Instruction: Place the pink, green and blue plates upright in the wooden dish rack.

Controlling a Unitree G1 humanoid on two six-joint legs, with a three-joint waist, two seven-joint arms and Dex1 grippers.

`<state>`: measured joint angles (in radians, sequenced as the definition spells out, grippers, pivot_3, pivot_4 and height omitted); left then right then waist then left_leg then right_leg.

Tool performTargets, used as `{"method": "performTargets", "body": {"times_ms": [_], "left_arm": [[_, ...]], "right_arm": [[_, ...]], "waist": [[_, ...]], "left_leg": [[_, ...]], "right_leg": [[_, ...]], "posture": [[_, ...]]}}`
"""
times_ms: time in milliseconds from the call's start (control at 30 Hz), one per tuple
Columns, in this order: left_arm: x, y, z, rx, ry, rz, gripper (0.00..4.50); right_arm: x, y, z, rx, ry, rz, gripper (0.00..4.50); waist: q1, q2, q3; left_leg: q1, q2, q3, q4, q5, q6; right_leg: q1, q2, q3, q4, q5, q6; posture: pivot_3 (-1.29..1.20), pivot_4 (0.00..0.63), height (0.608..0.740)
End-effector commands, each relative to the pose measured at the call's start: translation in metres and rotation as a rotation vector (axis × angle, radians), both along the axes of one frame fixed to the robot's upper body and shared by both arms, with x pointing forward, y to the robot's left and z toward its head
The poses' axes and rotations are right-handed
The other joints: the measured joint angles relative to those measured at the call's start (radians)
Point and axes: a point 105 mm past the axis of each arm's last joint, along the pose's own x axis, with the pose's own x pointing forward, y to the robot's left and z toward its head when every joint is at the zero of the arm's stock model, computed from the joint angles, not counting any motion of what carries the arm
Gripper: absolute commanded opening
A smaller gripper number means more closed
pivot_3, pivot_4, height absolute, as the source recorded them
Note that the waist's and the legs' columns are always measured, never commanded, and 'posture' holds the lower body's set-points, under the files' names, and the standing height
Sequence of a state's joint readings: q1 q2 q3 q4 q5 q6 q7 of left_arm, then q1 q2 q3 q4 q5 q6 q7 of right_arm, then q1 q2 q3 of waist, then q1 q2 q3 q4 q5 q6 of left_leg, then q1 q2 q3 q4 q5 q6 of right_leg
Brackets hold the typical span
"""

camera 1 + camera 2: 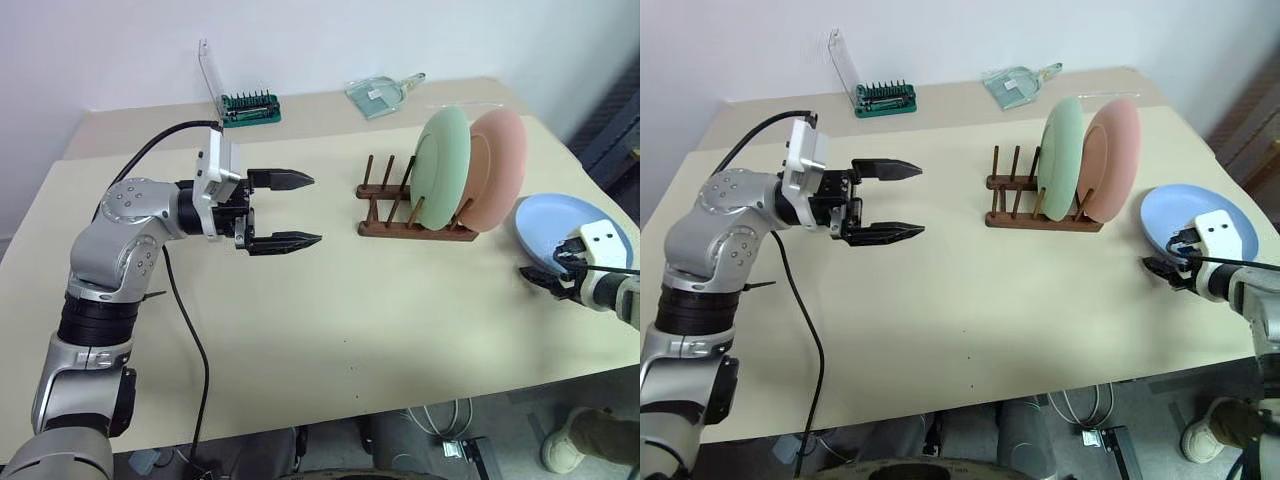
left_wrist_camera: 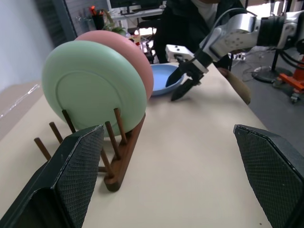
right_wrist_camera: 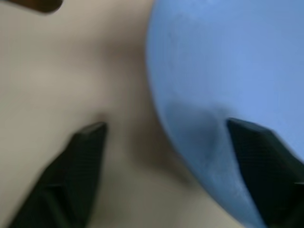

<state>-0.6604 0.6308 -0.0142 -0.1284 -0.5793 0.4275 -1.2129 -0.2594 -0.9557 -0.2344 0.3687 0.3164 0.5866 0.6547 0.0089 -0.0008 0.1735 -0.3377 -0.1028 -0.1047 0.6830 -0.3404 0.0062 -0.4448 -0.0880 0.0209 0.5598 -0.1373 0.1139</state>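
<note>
The green plate [image 1: 440, 155] and the pink plate [image 1: 503, 165] stand upright side by side in the wooden dish rack [image 1: 400, 222], the pink one at the rack's right end. The blue plate [image 1: 560, 222] lies flat on the table to the right of the rack. My right gripper [image 1: 545, 278] is low at the blue plate's near rim, open. In the right wrist view one finger [image 3: 259, 156] is over the plate [image 3: 228, 61] and the other over the table. My left gripper [image 1: 300, 210] hangs open and empty left of the rack, pointing at it.
A green bit holder [image 1: 250, 107] with a raised clear lid and a clear scoop [image 1: 380, 93] lie at the table's far edge. The table's right edge runs close behind the blue plate. A person's shoe [image 1: 575, 440] is on the floor at the near right.
</note>
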Motion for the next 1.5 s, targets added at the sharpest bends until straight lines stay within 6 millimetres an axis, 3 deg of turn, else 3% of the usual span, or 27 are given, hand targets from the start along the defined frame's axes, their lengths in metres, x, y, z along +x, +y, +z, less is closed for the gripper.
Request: {"method": "performTargets", "body": {"times_ms": [33, 133, 167, 300, 400, 433, 500, 633, 733, 900, 1067, 1233, 1300, 1500], "left_arm": [[-0.004, 0.003, 0.011, -0.011, -0.047, 0.009, 4.50], [-0.002, 0.003, 0.011, -0.010, -0.047, 0.014, 4.50], [-0.002, 0.003, 0.011, -0.010, -0.047, 0.017, 4.50], [0.002, 0.002, 0.013, -0.021, -0.041, 0.026, 4.50], [0.005, 0.002, 0.015, -0.034, -0.045, 0.035, 4.50], [0.006, 0.002, 0.016, -0.039, -0.054, 0.041, 4.50], [0.010, 0.003, 0.018, -0.054, -0.062, 0.057, 4.50], [0.015, 0.005, 0.022, -0.081, -0.066, 0.078, 4.50], [0.017, 0.007, 0.020, -0.074, -0.090, 0.096, 4.50], [0.028, 0.024, 0.022, -0.149, -0.061, 0.175, 4.50], [0.033, 0.039, 0.002, -0.071, -0.058, 0.204, 4.50], [0.029, 0.038, 0.009, -0.071, -0.084, 0.194, 4.50], [0.027, 0.038, 0.008, -0.068, -0.089, 0.197, 4.50], [0.024, 0.039, 0.002, -0.061, -0.077, 0.204, 4.50]], "right_arm": [[0.003, -0.008, 0.012, -0.035, -0.035, -0.019, 1.73], [0.006, -0.009, 0.019, -0.048, -0.066, -0.031, 0.23], [0.007, -0.009, 0.022, -0.058, -0.080, -0.031, 0.02], [0.014, -0.019, 0.046, -0.148, -0.181, -0.075, 0.02], [0.031, -0.018, 0.104, -0.176, -0.452, -0.120, 0.02], [0.036, -0.013, 0.134, -0.170, -0.581, -0.116, 0.02], [0.040, 0.010, 0.188, -0.052, -0.803, -0.057, 0.02], [0.030, 0.070, 0.258, 0.248, -1.073, 0.192, 0.02], [0.021, 0.101, 0.277, 0.353, -1.112, 0.341, 0.02], [-0.009, 0.181, 0.312, 0.675, -1.160, 0.708, 0.02], [-0.013, 0.203, 0.320, 1.069, -1.065, 0.787, 0.02], [0.009, 0.216, 0.283, 1.280, -0.831, 0.769, 0.02], [0.020, 0.220, 0.259, 1.269, -0.745, 0.703, 0.02], [0.021, 0.231, 0.217, 1.279, -0.597, 0.706, 0.02]], "waist": [[0.002, 0.000, 0.000], [0.003, 0.000, 0.000], [0.003, 0.000, 0.000], [0.003, 0.000, 0.000], [0.001, 0.000, 0.000], [-0.003, 0.001, 0.001], [-0.011, 0.005, 0.001], [-0.023, 0.005, 0.002], [-0.019, 0.004, 0.002], [-0.019, 0.004, 0.002], [-0.021, 0.005, 0.002], [-0.015, 0.004, 0.001], [-0.016, 0.004, 0.001], [-0.025, 0.005, 0.002]], "left_leg": [[0.000, 0.000, 0.000, 0.000, 0.000, 0.000], [0.000, 0.000, 0.000, 0.000, 0.000, 0.000], [0.000, 0.000, 0.000, 0.000, 0.000, 0.000], [0.000, 0.000, -0.001, 0.000, 0.000, 0.000], [0.000, -0.001, 0.000, 0.000, 0.000, -0.001], [0.000, -0.001, 0.000, 0.000, 0.000, -0.001], [0.000, -0.001, 0.000, 0.000, 0.001, -0.001], [0.000, 0.001, -0.001, -0.002, 0.001, -0.002], [-0.001, 0.001, -0.002, -0.003, 0.001, -0.002], [-0.002, -0.001, -0.004, -0.002, 0.000, -0.001], [-0.003, 0.000, -0.004, -0.003, 0.001, -0.003], [-0.004, -0.002, -0.004, -0.002, 0.000, -0.001], [-0.004, -0.002, -0.004, -0.002, 0.000, -0.001], [-0.004, -0.002, -0.003, -0.003, 0.000, -0.001]], "right_leg": [[0.000, 0.000, 0.000, 0.000, 0.000, 0.000], [0.000, 0.000, 0.000, 0.000, 0.000, 0.000], [0.000, 0.000, 0.000, 0.000, 0.000, 0.000], [0.000, 0.000, 0.000, 0.000, 0.000, 0.000], [0.000, 0.000, 0.000, 0.000, 0.000, 0.000], [0.000, 0.000, 0.000, 0.000, 0.000, 0.000], [-0.001, 0.000, 0.000, 0.000, 0.000, 0.000], [-0.001, 0.001, 0.000, 0.000, 0.000, 0.000], [-0.001, 0.001, -0.001, 0.000, 0.000, 0.000], [-0.001, -0.001, -0.001, 0.000, 0.000, 0.000], [-0.005, 0.000, -0.001, 0.003, 0.000, -0.001], [-0.005, -0.002, -0.001, 0.002, 0.000, 0.000], [-0.005, -0.002, -0.001, 0.002, 0.000, 0.000], [-0.007, -0.002, -0.001, 0.003, 0.000, 0.000]], "posture": [[0.00, 0.150, 0.740], [0.00, 0.150, 0.740], [0.00, 0.150, 0.740], [0.00, 0.150, 0.740], [0.00, 0.150, 0.740], [0.00, 0.150, 0.740], [0.00, 0.150, 0.740], [0.00, 0.150, 0.740], [0.00, 0.150, 0.740], [0.00, 0.150, 0.740], [0.00, 0.150, 0.740], [0.00, 0.150, 0.740], [0.00, 0.150, 0.740], [0.00, 0.150, 0.740]]}}
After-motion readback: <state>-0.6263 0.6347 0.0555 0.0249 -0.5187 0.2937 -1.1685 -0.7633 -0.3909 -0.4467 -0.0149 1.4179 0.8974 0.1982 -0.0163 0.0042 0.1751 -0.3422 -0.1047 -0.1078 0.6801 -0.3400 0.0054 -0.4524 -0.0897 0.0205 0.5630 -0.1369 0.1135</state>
